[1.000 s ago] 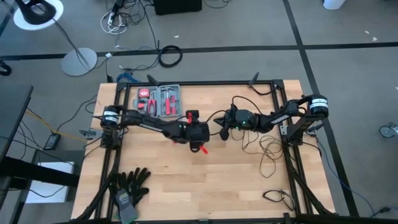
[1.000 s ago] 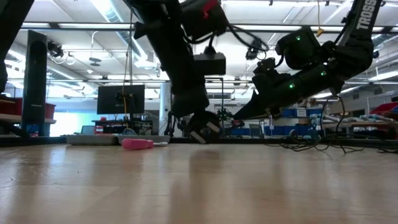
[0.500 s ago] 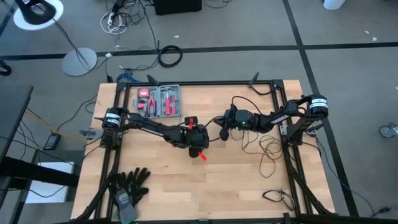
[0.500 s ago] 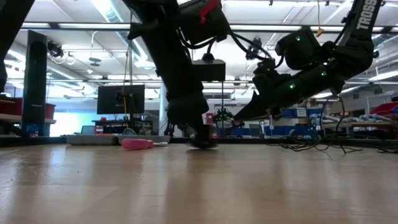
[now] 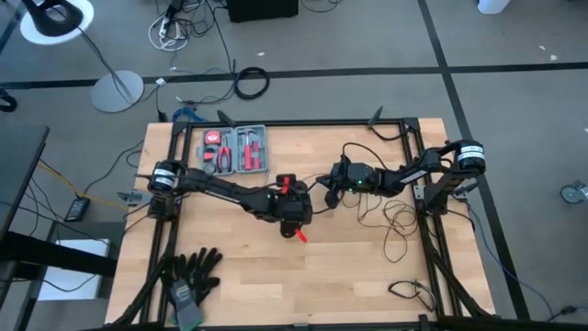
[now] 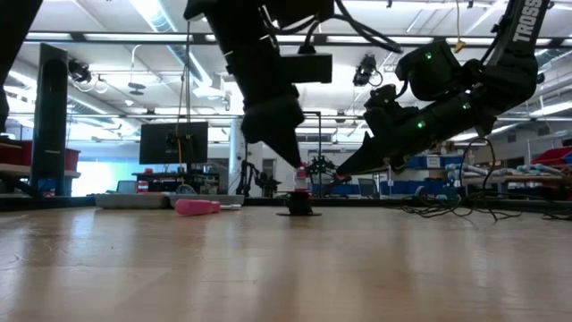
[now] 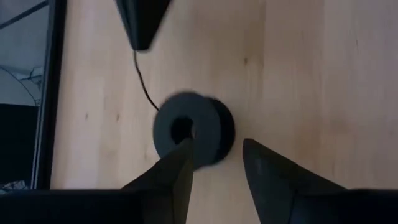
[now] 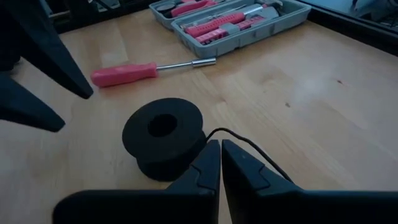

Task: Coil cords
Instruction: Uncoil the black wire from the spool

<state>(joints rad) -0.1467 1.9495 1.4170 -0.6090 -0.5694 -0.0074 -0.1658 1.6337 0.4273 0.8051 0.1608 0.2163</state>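
Left pincer (image 7: 216,160) gapes above the puck (image 7: 193,127), clear tabletop (image 7: 298,74) around.

Thin black cords (image 5: 397,221) in loose loops, puck (image 8: 165,136) flat on wood.

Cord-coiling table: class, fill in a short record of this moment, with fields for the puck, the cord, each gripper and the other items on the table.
puck: round black puck with a centre hole, standing on the wooden table, near its middle
cords: thin black wire running from the puck; loose loops on the table's right side
left gripper: directly above the puck, fingers apart, not gripping it
right gripper: low beside the puck, fingers shut on nothing
other items: grey tool case, pink screwdriver, black gloves
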